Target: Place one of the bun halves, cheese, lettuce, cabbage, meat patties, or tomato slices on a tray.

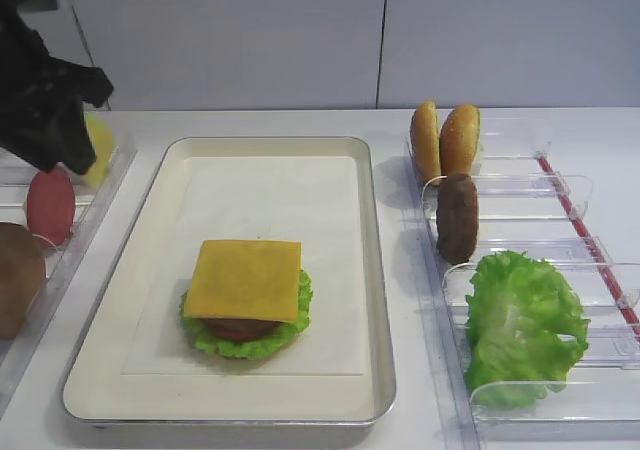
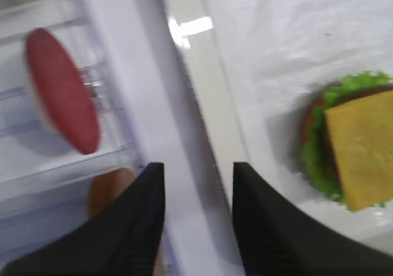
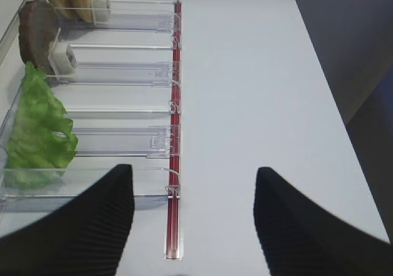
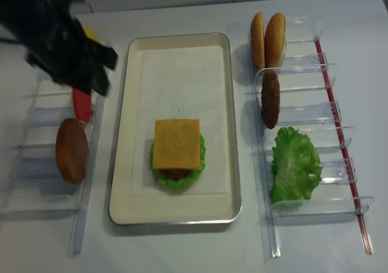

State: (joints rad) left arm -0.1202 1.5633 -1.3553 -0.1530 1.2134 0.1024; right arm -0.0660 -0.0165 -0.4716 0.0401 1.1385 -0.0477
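Observation:
The tray (image 1: 270, 195) lies mid-table and holds a stack: the orange cheese (image 1: 245, 278) on a red-brown layer over lettuce (image 1: 205, 337). On the left rack a red tomato slice (image 2: 61, 89) stands on edge. My left gripper (image 2: 196, 172) is open and empty, above the strip between that rack and the tray's left rim. The right rack carries two bun halves (image 1: 445, 140), a meat patty (image 1: 457, 217) and a lettuce leaf (image 1: 522, 320). My right gripper (image 3: 193, 178) hangs open and empty over the table beside the rack's near end, out of both high views.
A pale yellow slice (image 1: 98, 145) and a brown round disc (image 1: 15, 275) also sit in the left clear rack (image 4: 36, 182). The left arm (image 1: 45, 95) looms over that rack's far end. A red strip (image 3: 175, 135) runs along the right rack's outer side.

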